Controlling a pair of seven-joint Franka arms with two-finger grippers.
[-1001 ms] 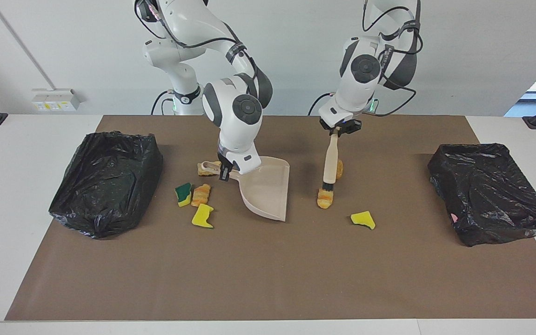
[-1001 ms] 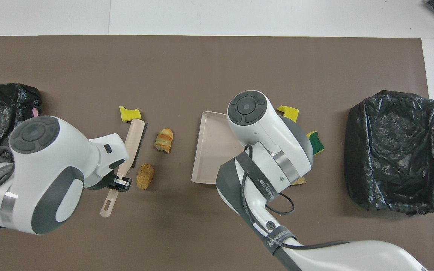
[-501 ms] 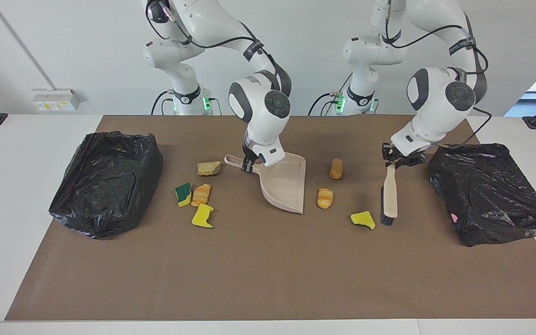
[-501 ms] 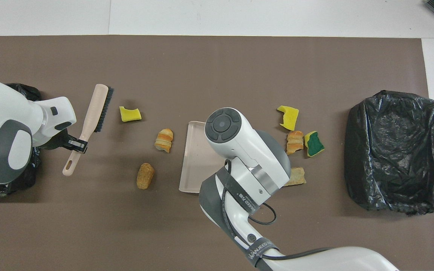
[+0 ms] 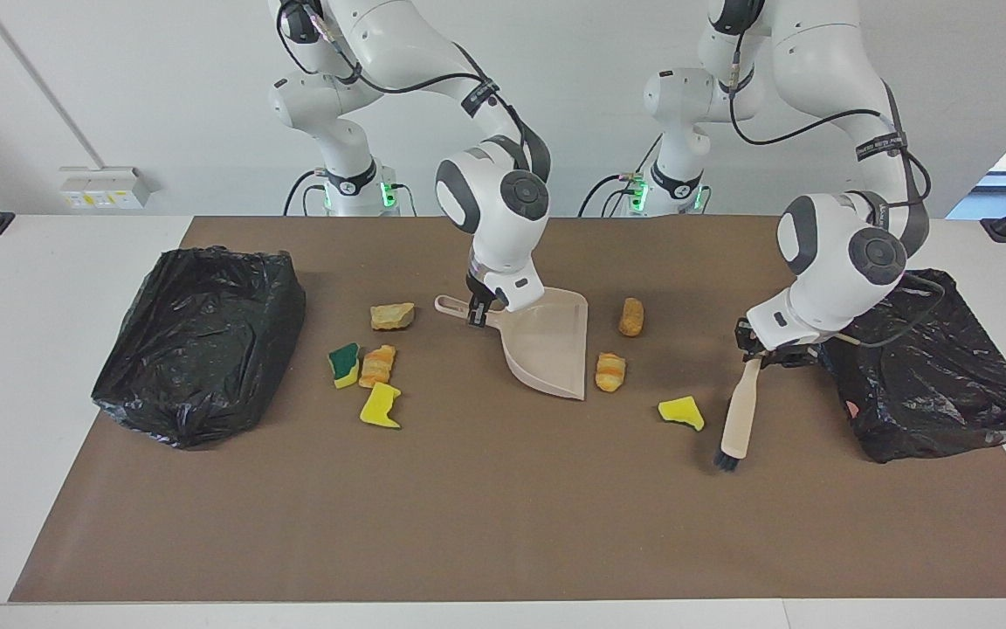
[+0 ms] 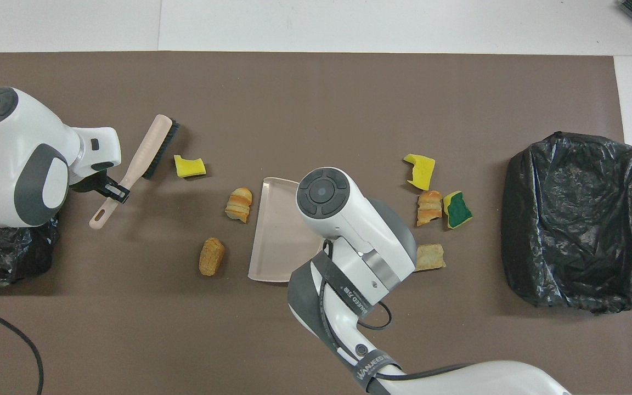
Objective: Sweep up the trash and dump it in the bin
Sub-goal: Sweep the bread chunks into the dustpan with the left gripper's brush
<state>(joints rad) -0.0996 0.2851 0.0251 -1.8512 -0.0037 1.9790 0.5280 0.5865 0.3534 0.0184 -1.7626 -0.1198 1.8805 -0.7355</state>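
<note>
Seven small chunks of trash lie loose on the brown-matted surface. Seen from overhead, a yellow sponge scrap [image 6: 189, 166], a striped orange bread lump [image 6: 238, 204] and a tan rounded lump [image 6: 212, 256] sit at nine o'clock of the beige plastic dustpan [image 6: 275, 230], with four other chunks [image 6: 429, 207] at its three o'clock. The right tool [image 5: 478, 313] is clamped on the dustpan's handle. The left tool [image 5: 769, 352] grips the beige black-bristled brush [image 5: 740, 418], whose bristles are low at the yellow scrap's nine o'clock. A brisk stroke could flick that light scrap past the pan. If the lip is not flat, lumps may wedge beneath it. The left arm also crowds the black bag-lined bin [image 5: 922, 362] and might snag it.
</note>
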